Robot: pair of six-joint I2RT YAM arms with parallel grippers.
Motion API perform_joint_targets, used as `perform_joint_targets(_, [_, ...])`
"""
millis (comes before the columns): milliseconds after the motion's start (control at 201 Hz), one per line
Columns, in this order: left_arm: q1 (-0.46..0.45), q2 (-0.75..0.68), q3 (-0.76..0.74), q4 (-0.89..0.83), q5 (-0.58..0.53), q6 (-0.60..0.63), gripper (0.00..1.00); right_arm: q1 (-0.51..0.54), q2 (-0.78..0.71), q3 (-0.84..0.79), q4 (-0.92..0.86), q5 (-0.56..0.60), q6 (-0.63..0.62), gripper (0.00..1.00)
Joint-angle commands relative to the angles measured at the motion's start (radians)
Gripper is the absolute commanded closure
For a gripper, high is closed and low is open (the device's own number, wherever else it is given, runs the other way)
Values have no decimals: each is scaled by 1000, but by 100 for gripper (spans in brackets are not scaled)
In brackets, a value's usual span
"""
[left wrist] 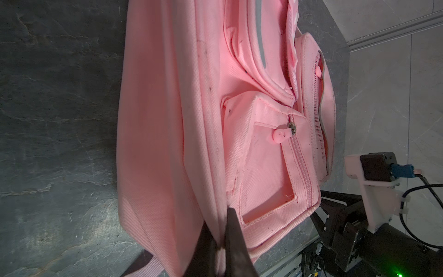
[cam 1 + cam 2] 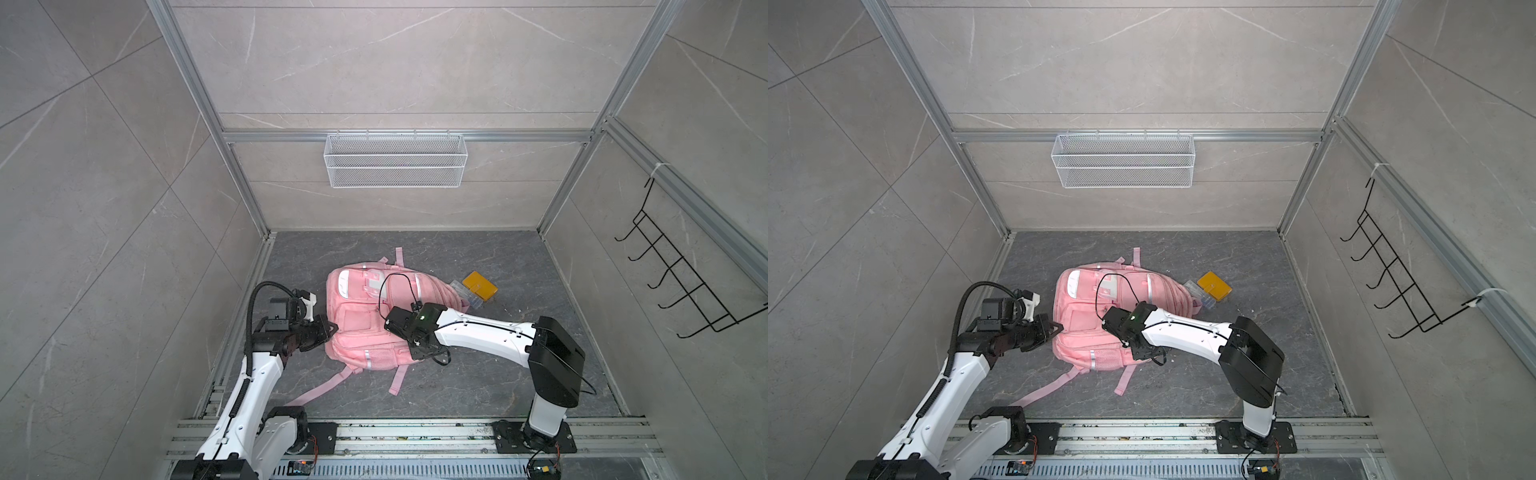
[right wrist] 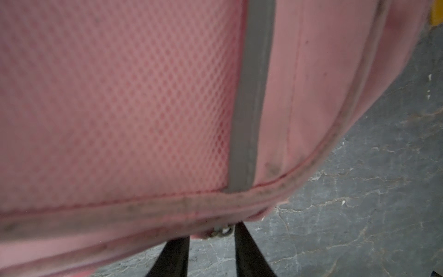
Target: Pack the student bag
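Observation:
The student bag, pink with grey-white stripes, lies flat on the dark floor in both top views. My left gripper is at the bag's left edge, shut on a fold of its pink fabric. My right gripper points down at the bag's near right corner, next to its mesh side pocket. Its jaws stand apart, with floor showing between them. A small metal zip slider on the bag's edge sits at the fingertips.
A yellow box and a clear case lie on the floor right of the bag. Pink straps trail toward the front rail. A white mesh basket hangs on the back wall, a black hook rack on the right wall.

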State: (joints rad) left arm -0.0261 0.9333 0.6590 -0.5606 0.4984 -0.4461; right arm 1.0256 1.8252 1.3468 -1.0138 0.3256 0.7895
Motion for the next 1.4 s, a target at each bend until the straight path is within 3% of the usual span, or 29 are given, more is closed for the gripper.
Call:
perform_joint_targets(0, [8,-32,11,71,-20,-13,100,-16,-14,-43,25,0,16,70])
perform_joint_targets(369, [8,-32,12,67,-21,-12,100,-44,-92,-115,111,6,-28,87])
perform_joint_targets(458, [8,-32,13,68,-21,-12,100,-36,-110,-124,133,8,-67,85])
perform_joint_targets(613, [8,-30,12,68,-21,-12,100,-34,-119,-135,115,35,-86,73])
perform_joint_targets(902, [8,-22,13,69,-18,-9,100,-34,-108,-144,178,21,-145,66])
perform_joint_targets(1171, [8,-22,14,65,-23,-10,100,-38,-111,-152,202,22,-182,92])
perform_joint_targets(1400, [8,-13,17,57,-38,-10,100,-59,-199,-227,198,41,-108,100])
